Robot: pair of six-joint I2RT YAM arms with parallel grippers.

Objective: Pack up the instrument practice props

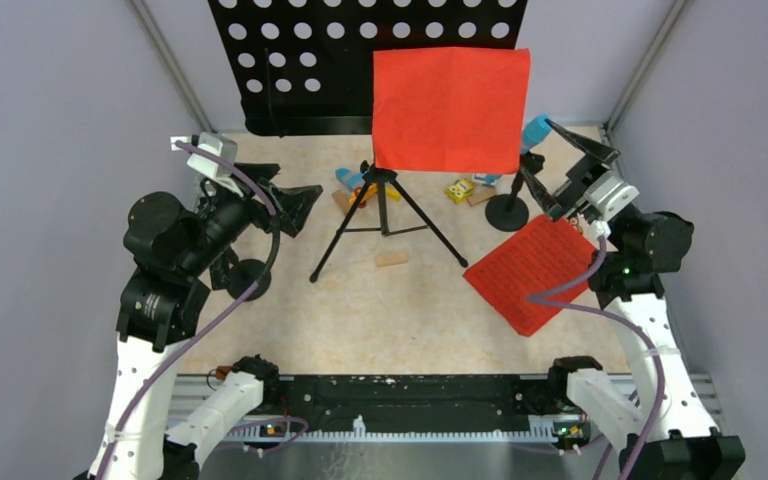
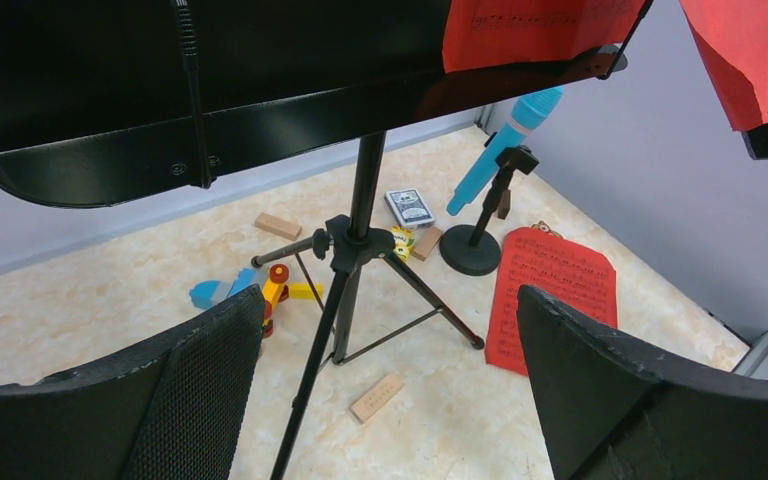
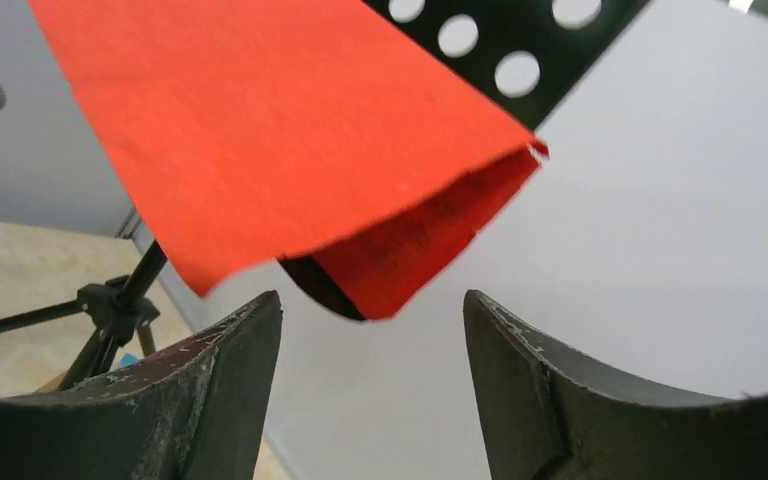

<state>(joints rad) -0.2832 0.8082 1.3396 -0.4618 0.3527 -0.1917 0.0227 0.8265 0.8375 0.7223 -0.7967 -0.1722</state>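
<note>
**A:** Right gripper (image 3: pixel 371 297) is spread wide, holding nothing; the red page (image 3: pixel 290 130) on the desk (image 1: pixel 300 110) hangs just above and ahead of it. What could spoil the grab?
**B:** Pinching only the loose lower corner: paper could tear, or slide off and drop onto the other page (image 1: pixel 530 272) lying below the gripper.
**A:** And the desk?
**B:** Pulling sideways could tip the tripod (image 2: pixel 345 270). Blue mic (image 1: pixel 536 130) stands well below the gripper, not easily knocked. Left gripper (image 2: pixel 390 300), also wide and empty, hangs well apart
</note>
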